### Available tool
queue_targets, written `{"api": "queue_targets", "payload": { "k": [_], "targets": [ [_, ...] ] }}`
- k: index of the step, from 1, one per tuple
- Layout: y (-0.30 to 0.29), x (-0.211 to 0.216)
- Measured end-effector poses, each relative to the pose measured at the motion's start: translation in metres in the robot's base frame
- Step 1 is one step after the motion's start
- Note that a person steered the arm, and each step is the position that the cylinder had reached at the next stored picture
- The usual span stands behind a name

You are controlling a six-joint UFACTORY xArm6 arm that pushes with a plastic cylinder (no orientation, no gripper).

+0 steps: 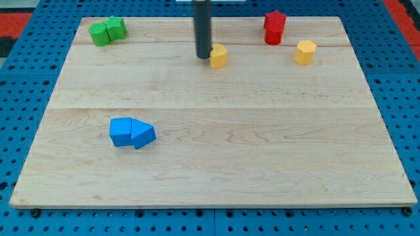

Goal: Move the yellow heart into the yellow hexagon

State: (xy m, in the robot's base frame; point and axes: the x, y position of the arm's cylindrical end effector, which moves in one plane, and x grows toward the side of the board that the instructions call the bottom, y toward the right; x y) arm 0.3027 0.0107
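Observation:
The yellow heart lies on the wooden board near the view's top centre. The yellow hexagon lies to its right, well apart from it. My dark rod comes down from the view's top, and my tip sits just left of the yellow heart, touching or nearly touching its left side.
Two red blocks stand together at the view's top right, left of and above the yellow hexagon. Two green blocks sit together at the top left. Two blue blocks touch each other at the lower left. The wooden board lies on a blue pegboard.

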Motion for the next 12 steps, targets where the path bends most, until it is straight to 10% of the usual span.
{"api": "queue_targets", "payload": {
  "k": [7, 12],
  "targets": [
    [0.193, 0.102],
    [0.059, 0.098]
  ]
}}
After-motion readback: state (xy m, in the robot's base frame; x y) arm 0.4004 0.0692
